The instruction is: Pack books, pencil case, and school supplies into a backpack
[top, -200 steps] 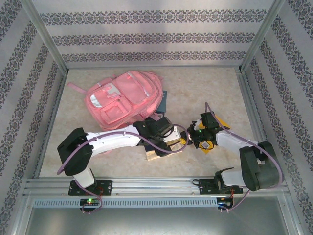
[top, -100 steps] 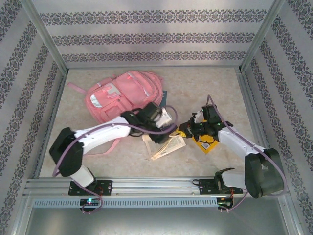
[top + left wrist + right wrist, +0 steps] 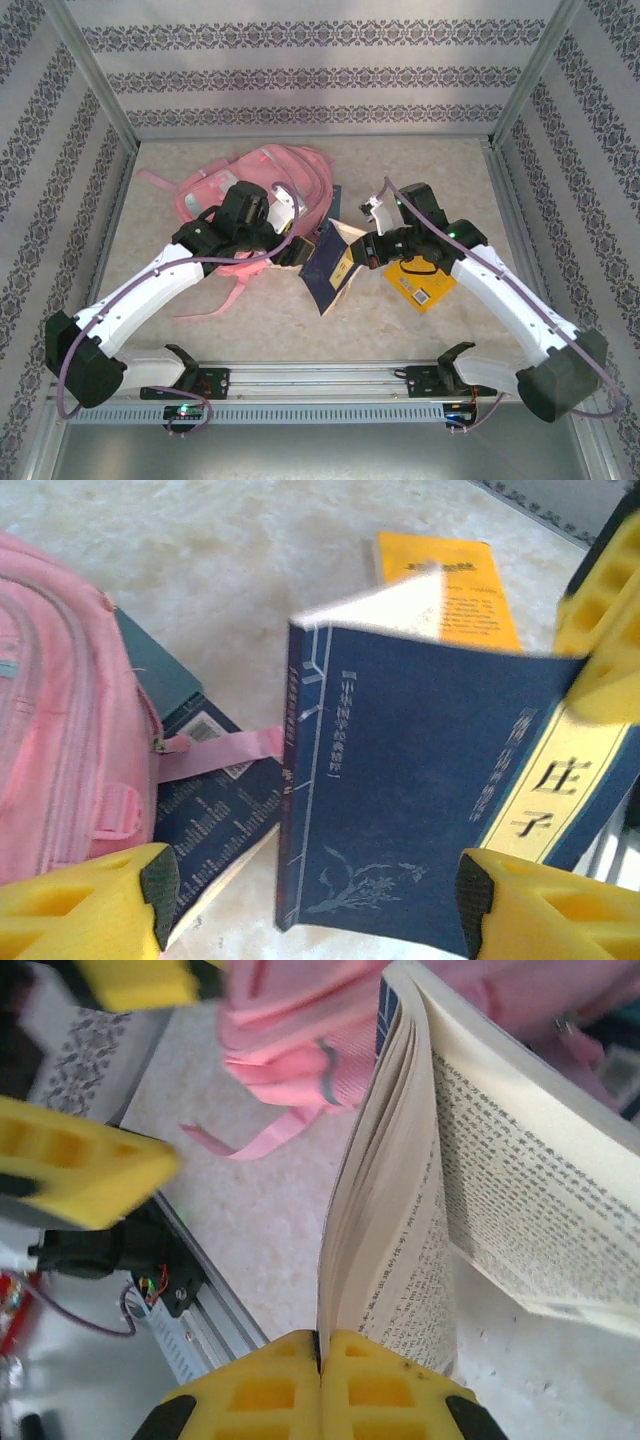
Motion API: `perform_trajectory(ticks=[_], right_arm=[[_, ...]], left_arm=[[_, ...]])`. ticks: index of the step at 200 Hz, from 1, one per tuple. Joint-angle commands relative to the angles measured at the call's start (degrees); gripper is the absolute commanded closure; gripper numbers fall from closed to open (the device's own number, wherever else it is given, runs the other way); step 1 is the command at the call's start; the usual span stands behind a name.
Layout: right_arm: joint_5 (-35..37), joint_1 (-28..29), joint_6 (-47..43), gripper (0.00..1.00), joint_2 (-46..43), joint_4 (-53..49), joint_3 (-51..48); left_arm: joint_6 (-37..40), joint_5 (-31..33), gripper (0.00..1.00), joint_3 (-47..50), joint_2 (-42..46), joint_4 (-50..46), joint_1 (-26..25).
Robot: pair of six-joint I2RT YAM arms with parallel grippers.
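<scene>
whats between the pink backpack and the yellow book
In the top view, a dark navy book, pinched by the right end effector, stands between the backpack and the yellow book.

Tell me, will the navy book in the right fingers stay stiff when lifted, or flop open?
Likely floppy: the navy book, pinched at one edge by the right fingers, fans its pages apart. Its thin cover probably bends, so it may sag.

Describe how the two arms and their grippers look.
The left arm and right arm both have white links and black joint housings, with a purple cable running along each. The left gripper and right gripper carry bright yellow fingers with hollow cut-outs and dark inner pads.
</scene>
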State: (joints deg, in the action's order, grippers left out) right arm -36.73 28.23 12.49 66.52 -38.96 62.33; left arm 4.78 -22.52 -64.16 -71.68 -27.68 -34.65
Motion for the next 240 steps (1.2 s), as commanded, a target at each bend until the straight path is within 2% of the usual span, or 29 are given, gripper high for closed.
perform_trajectory(ticks=[1,33,64,96,126,172,195,211,228,240], right_arm=[[-3.2,0.7,-15.6,1.00,-1.9,-2.2,5.7],[-5.0,2.4,-25.3,1.00,-3.3,-6.1,10.0],[-4.5,5.5,-33.8,1.00,-5.2,-9.4,11.7],[-3.5,6.7,-35.7,1.00,-7.0,-9.8,11.5],[-1.7,7.9,-36.5,1.00,-9.0,-8.3,9.8],[0.8,8.7,-36.2,1.00,-9.0,-6.4,9.1],[3.2,8.9,-35.6,1.00,-9.0,-4.8,8.5],[6.5,8.8,-35.4,1.00,-9.2,-4.5,7.9],[12.0,8.9,-34.5,1.00,-10.4,-2.9,6.1],[18.0,8.9,-32.8,0.81,-11.9,-0.1,3.6]], left_arm=[[3.9,-3.8,0.26,2.8,3.5,-0.3,0.0],[7.7,-7.4,0.24,5.2,6.4,-0.3,0.0],[9.6,-9.8,0.24,9.4,10.8,5.0,0.0],[9.5,-10.3,0.23,12.7,15.2,8.2,0.0],[9.3,-18.0,0.28,13.3,15.2,7.7,0.0],[7.5,-24.6,0.54,13.1,11.7,11.0,0.0],[7.6,-26.2,0.78,11.9,9.8,11.5,0.0],[7.4,-26.1,1.00,11.9,10.0,13.2,0.0],[6.9,-24.9,1.00,12.9,11.2,15.5,0.0],[6.0,-24.2,1.00,13.8,12.1,17.1,0.0]])
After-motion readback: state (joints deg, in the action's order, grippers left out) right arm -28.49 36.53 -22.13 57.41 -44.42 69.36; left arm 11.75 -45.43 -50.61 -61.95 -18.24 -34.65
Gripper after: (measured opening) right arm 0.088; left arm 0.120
